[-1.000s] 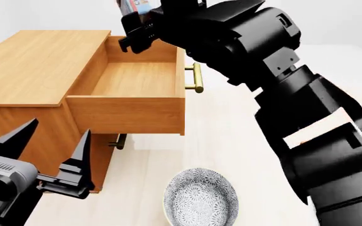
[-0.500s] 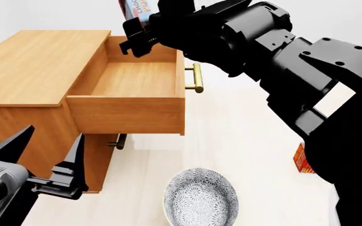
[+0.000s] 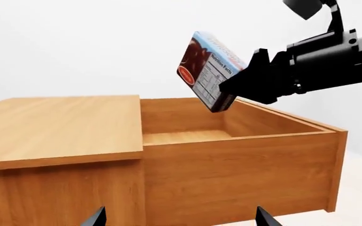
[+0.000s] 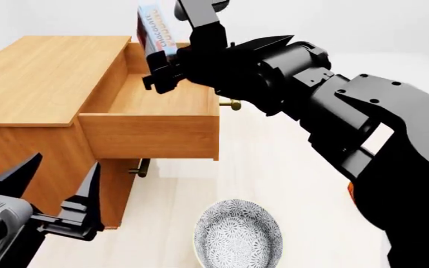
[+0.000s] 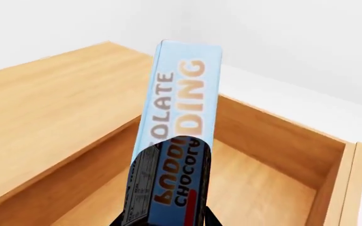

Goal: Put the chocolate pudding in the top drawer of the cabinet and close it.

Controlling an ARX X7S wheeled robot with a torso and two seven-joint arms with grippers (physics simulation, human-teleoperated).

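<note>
Closest in, the left gripper (image 4: 54,184) hovers low beside the cabinet (image 4: 43,84), fingers spread apart and empty, with a patterned bowl (image 4: 237,234) on the table (image 4: 289,167). Beyond it, the top drawer (image 4: 155,120) stands pulled out. Farther back, the right gripper (image 4: 162,72) is clamped on the chocolate pudding (image 4: 153,28), tilted in the air above the drawer's rear.
</note>
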